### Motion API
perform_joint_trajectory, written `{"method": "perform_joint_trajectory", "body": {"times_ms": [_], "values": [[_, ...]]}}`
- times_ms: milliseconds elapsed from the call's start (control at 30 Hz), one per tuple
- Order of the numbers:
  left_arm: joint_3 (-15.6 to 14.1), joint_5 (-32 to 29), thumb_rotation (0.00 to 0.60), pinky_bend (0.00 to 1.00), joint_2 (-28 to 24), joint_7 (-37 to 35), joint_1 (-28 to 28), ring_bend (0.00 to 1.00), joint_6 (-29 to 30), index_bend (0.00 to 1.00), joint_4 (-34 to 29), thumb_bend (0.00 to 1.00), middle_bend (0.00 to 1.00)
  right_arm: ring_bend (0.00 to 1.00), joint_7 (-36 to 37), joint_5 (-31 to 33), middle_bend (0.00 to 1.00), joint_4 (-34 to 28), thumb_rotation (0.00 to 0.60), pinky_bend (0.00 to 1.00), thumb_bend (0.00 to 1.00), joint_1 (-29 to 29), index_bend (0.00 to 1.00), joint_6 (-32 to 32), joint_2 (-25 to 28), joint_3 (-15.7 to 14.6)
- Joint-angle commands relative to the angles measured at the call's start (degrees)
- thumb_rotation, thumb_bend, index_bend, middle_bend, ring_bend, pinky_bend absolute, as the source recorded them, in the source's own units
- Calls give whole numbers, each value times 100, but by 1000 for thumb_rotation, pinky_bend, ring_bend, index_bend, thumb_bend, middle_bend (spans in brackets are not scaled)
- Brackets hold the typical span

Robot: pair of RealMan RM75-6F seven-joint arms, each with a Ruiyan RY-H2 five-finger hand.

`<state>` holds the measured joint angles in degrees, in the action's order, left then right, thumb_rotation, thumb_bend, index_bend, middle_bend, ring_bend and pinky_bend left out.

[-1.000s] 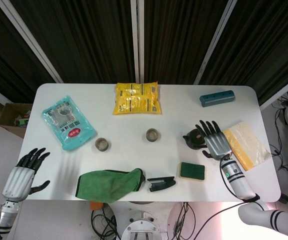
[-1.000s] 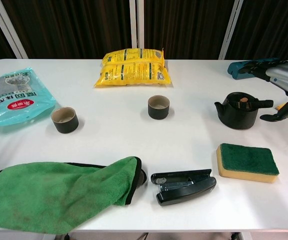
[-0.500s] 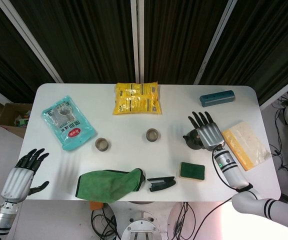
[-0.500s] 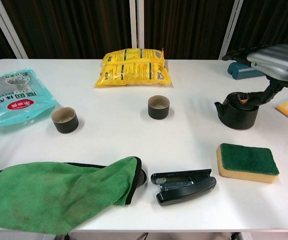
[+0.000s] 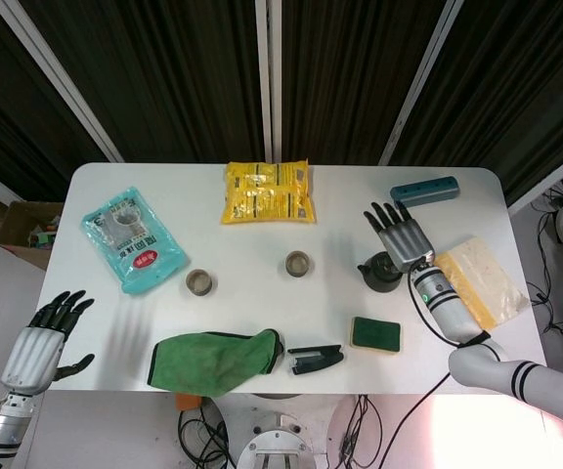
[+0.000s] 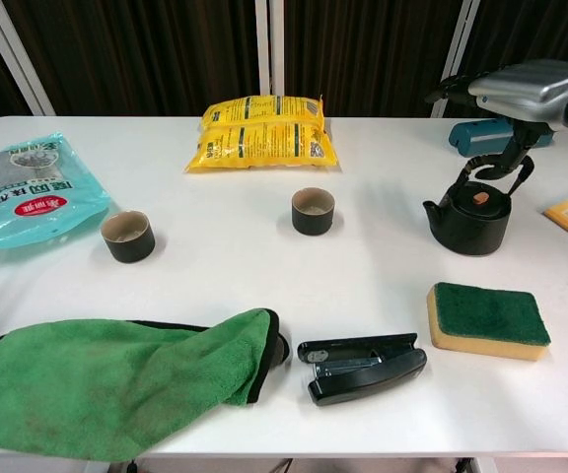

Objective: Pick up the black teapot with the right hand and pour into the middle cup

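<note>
Waiting off the table's near-left corner, the left hand [image 5: 39, 337] hangs spread and empty, clear of the work. The middle cup [image 6: 314, 211] stands open-mouthed at centre. To its right sits the black teapot [image 6: 471, 218], squat and dark, spout toward the cup. The right hand [image 6: 509, 91] has its thumb hooked under the arched handle, fingers apart, gripping nothing, apparently placed for a grasp.
</note>
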<state>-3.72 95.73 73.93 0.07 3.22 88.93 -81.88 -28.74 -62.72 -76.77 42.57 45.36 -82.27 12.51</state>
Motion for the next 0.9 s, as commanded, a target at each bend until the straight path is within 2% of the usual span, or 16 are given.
{"method": "perform_joint_trajectory", "body": {"times_ms": [33,433,733,900], "values": [[9,-20,600,213,-6,2,-2,73,-5,156,-8,129,88,0,-16,107,0,102,600,0,183,138,0,-118,-23,16],[21,-94,600,213,4,-63,-7,73,-54,155,45,129,88,0,-38,338,0,219,600,0,176,419,0,-389,-22,-199],[8,-105,600,213,41,-97,-23,73,-61,156,114,129,88,0,-412,831,0,-421,600,0,176,413,0,-501,623,-569],[-4,-86,600,213,50,-78,-27,73,-56,156,121,129,88,0,-328,1257,0,-894,600,0,170,470,0,-676,1115,-644]]}}
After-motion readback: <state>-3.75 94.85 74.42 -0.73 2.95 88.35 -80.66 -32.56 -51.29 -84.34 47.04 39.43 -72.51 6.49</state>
